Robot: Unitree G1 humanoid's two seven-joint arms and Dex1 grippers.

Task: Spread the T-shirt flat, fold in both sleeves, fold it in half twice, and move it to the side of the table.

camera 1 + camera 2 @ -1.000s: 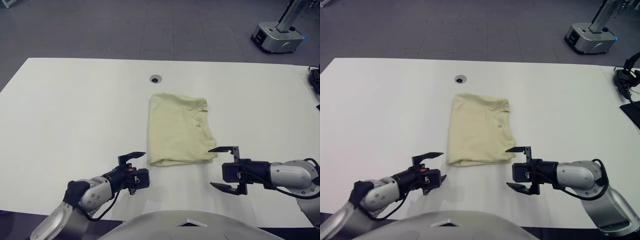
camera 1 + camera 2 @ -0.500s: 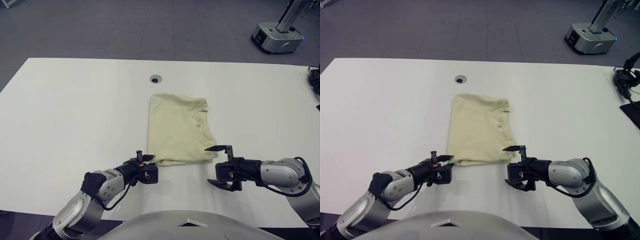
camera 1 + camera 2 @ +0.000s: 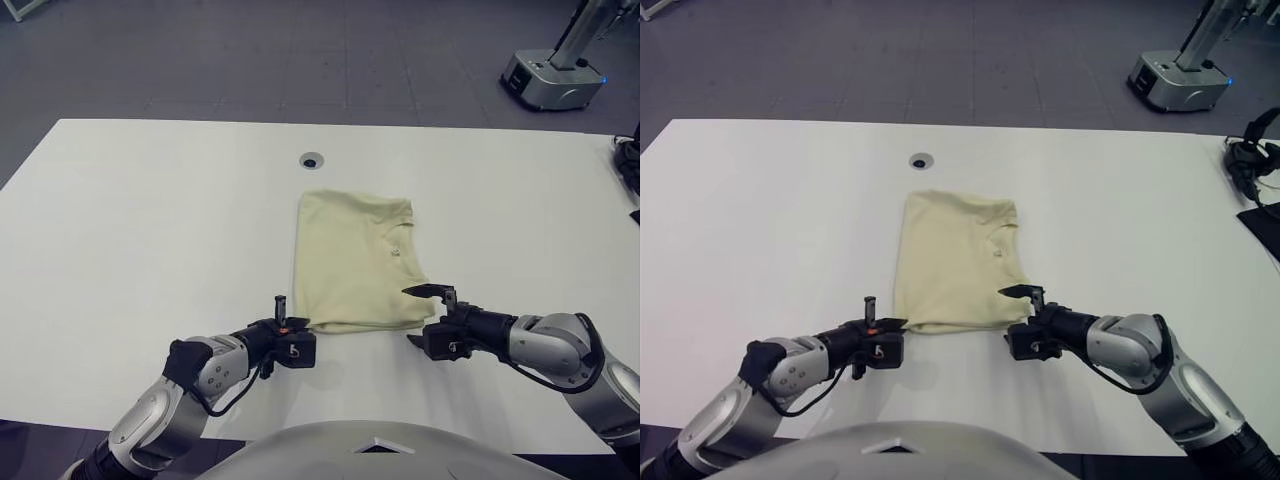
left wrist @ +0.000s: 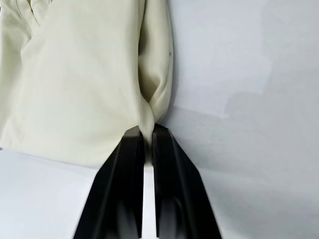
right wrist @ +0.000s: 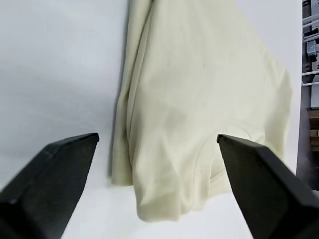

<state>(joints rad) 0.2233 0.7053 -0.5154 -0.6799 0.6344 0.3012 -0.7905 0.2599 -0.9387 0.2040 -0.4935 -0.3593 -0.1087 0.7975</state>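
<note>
The pale yellow T-shirt (image 3: 355, 260) lies near the middle of the white table (image 3: 150, 220), already gathered into a compact upright rectangle with its collar showing toward the right edge and a round grommet (image 3: 312, 159) just beyond its far-left corner. The sleeves look tucked in and at least one half-fold appears done, so the step in hand is most likely the next fold in half, taken from the near edge. The left gripper (image 4: 147, 133) sits at the near-left corner with its jaws pressed together on a small bunched ridge of cloth (the wrist view shows the fabric pinched right between the tips). The right gripper (image 3: 412, 315) is low at the near-right corner with its jaws spread wide, one above and one below the hem, not yet gripping anything. The next move calls for the right gripper to close on that corner through all the layers, then for both arms to lift together and carry the near edge evenly over to the far edge, keeping the corners level so the stack does not skew or slide apart.
</note>
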